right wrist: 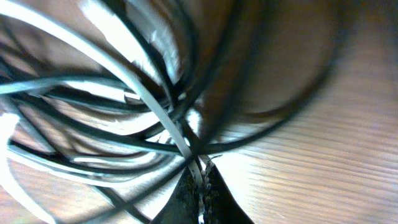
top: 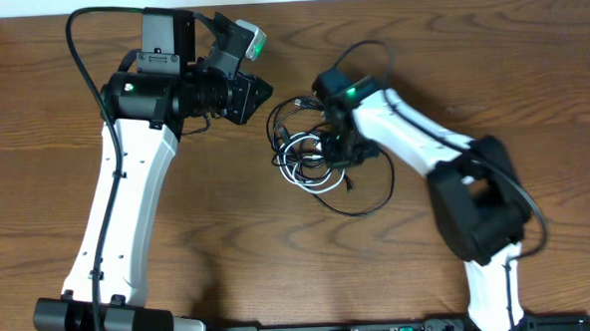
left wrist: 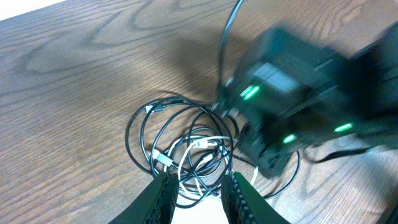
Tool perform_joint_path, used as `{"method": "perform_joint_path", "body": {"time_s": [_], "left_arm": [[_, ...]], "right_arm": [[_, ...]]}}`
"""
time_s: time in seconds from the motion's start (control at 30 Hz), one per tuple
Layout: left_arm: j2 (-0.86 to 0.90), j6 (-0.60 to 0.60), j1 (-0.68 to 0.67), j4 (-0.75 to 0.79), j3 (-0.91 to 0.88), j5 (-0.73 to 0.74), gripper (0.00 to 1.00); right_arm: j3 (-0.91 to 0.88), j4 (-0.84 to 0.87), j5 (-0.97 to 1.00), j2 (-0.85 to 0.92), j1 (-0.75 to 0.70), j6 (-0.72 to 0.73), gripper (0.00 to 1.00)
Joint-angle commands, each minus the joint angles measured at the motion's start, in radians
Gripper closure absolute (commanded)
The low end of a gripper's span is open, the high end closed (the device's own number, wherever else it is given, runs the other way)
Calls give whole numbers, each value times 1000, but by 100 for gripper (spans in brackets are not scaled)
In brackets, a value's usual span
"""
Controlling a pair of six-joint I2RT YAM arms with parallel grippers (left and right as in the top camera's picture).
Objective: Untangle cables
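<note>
Cables [top: 310, 155] tangled | right fingers [right wrist: 185, 200] pinching them, pitched downward | left fingers [left wrist: 163, 198] parted, hovering beside

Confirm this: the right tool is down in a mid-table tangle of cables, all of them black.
Not all black: a white cable runs among the black cables, clear in the left wrist view. The right tool is indeed down in that mid-table tangle.
</note>
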Motion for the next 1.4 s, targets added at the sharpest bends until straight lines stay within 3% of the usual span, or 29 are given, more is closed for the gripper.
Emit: {"method": "perform_joint_path", "body": {"time_s": [0.0,0.27,0.57,0.6,0.77,0.8,0.97,1.37], "left_arm": [[-9,-2,2,-3,14,15,71],[-8,-2,2,-4,14,77,64],[-7,-2,1,-3,14,109,54],[-7,-1,1,-4,14,109,54],[-7,-1,1,0,14,108,47],[-7,-1,1,1,14,104,47],[-7,-2,1,4,14,49,47],[-7,-2,1,4,14,48,47]], "right_arm": [[15,10,2,-215,-44,-17,99],[16,-5,-15,-454,-48,-63,98],[15,-29,-22,-558,-27,-62,98],[15,-38,-21,-552,-27,-63,93],[15,-66,-22,-492,-27,-78,45],[15,-65,-22,-475,-27,-86,41],[15,-45,-33,-358,-27,-115,33],[15,167,-113,-66,-27,-51,31]]}}
